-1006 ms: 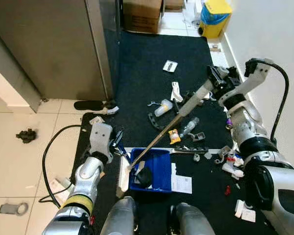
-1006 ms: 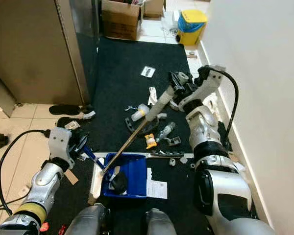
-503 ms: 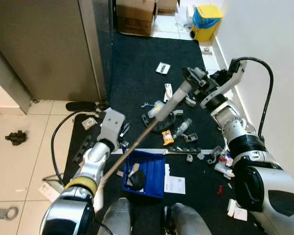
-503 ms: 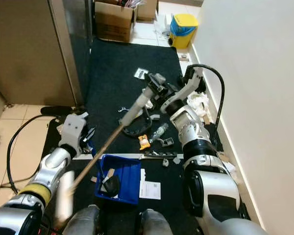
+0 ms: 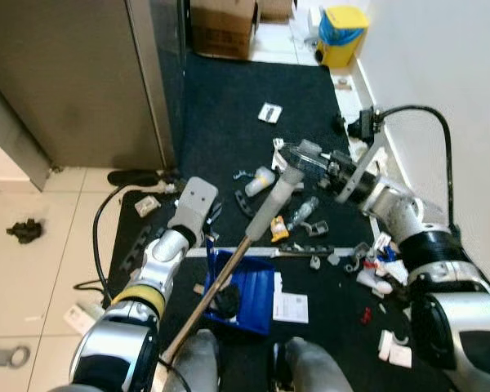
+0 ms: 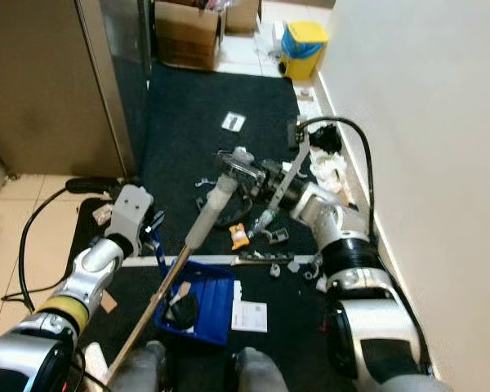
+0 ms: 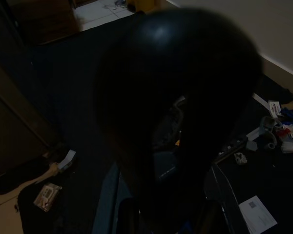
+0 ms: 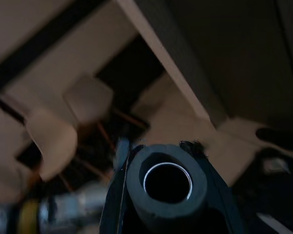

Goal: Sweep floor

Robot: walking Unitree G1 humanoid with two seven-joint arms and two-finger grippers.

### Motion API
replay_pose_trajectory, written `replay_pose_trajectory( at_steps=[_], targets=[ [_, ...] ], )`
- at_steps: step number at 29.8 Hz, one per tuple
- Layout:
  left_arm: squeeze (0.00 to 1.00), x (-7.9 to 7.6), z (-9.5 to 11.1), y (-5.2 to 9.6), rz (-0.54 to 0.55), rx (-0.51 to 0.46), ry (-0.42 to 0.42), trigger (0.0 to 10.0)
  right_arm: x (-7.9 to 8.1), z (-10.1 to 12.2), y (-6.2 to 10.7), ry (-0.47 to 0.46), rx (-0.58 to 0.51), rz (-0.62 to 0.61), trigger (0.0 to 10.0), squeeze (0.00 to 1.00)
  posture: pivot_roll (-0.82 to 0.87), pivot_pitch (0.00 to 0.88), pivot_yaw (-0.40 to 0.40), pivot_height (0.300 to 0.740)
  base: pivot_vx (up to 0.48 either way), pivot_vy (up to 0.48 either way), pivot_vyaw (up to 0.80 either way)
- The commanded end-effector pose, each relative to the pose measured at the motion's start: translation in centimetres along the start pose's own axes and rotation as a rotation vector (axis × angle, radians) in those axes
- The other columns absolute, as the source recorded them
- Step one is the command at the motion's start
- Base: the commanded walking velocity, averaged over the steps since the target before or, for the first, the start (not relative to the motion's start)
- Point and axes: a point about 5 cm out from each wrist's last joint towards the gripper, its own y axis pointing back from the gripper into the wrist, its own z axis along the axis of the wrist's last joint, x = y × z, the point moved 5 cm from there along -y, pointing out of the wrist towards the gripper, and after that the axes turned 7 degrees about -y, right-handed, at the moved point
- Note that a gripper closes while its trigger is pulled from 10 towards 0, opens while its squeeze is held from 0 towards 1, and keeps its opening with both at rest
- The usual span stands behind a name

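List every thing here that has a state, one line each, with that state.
Broom: tilted, its grey grip end gripped by the right gripper.
Blue dustpan: on the dark mat, dark debris inside.
Left gripper: low beside the dustpan's handle; jaws too dark to read.
Clear bottle: lying on its side.
Cardboard box: standing upright.

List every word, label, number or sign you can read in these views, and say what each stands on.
No text can be read here.
White paper sheet beside the blue dustpan: dark print, too small to read.
White card on the dark rug: dark marking, too small to read.
Orange packet: print blurred.
Cardboard box: no lettering legible.
Yellow bin with blue lid: no lettering legible.
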Motion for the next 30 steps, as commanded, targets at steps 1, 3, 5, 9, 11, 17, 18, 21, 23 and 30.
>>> replay_pose_trajectory(
  at_steps=[1, 3, 5, 9, 11, 17, 18, 21, 23, 30],
  targets=[
    [0.00, 0.0, -4.9, 2.0, -0.011, 0.195, -0.066, 0.0, -0.4, -1.0, 0.7, -0.003, 0.045, -0.020, 10.0, 0.00, 0.08, 0.080, -0.124, 0.740, 0.000, 0.000, 0.00],
    [0.00, -0.1, -5.2, 2.2, -0.013, 0.204, -0.070, 0.0, -1.2, -0.9, 1.4, 0.020, 0.065, -0.072, 10.0, 0.00, 0.08, 0.077, -0.124, 0.740, 0.000, 0.000, 0.00],
    [0.00, -0.1, -5.3, 2.2, -0.013, 0.207, -0.070, 0.0, -1.5, -0.8, 1.6, 0.029, 0.072, -0.093, 10.0, 0.00, 0.08, 0.077, -0.124, 0.740, 0.000, 0.000, 0.00],
    [0.00, 0.1, -5.8, 2.5, -0.011, 0.219, -0.070, 0.0, -3.5, 0.0, 3.0, 0.043, 0.050, -0.251, 10.0, 0.00, 0.08, 0.074, -0.121, 0.740, 0.000, 0.000, 0.00],
    [0.00, 0.1, -6.1, 2.8, -0.009, 0.228, -0.068, 0.0, -5.3, 1.0, 4.2, 0.033, -0.016, -0.410, 10.0, 0.00, 0.08, 0.074, -0.121, 0.740, 0.000, 0.000, 0.00],
    [0.00, 0.1, -6.3, 2.9, -0.011, 0.234, -0.065, 0.0, -6.9, 1.9, 6.1, -0.018, -0.083, -0.564, 10.0, 0.00, 0.09, 0.075, -0.120, 0.740, 0.000, 0.000, 0.00],
    [0.00, 0.1, -6.3, 2.9, -0.011, 0.234, -0.065, 0.0, -6.9, 1.9, 6.1, -0.018, -0.083, -0.564, 10.0, 0.00, 0.09, 0.075, -0.120, 0.740, 0.000, 0.000, 0.00],
    [0.00, 0.0, -6.6, 3.1, -0.012, 0.240, -0.066, 0.0, -7.9, 2.2, 7.9, -0.046, -0.100, -0.667, 10.0, 0.00, 0.09, 0.073, -0.119, 0.740, 0.000, 0.000, 0.00],
    [0.00, 0.0, -6.9, 3.3, -0.011, 0.252, -0.070, 0.0, -8.5, 2.8, 9.3, -0.054, -0.123, -0.739, 10.0, 0.00, 0.09, 0.072, -0.119, 0.740, 0.000, 0.000, 0.00],
    [0.00, 1.0, -8.0, 4.1, 0.024, 0.297, -0.098, 0.0, -9.5, 5.8, 13.0, -0.084, -0.327, -0.915, 10.0, 0.00, 0.09, 0.063, -0.118, 0.740, 0.000, 0.000, 0.00]
  ],
)
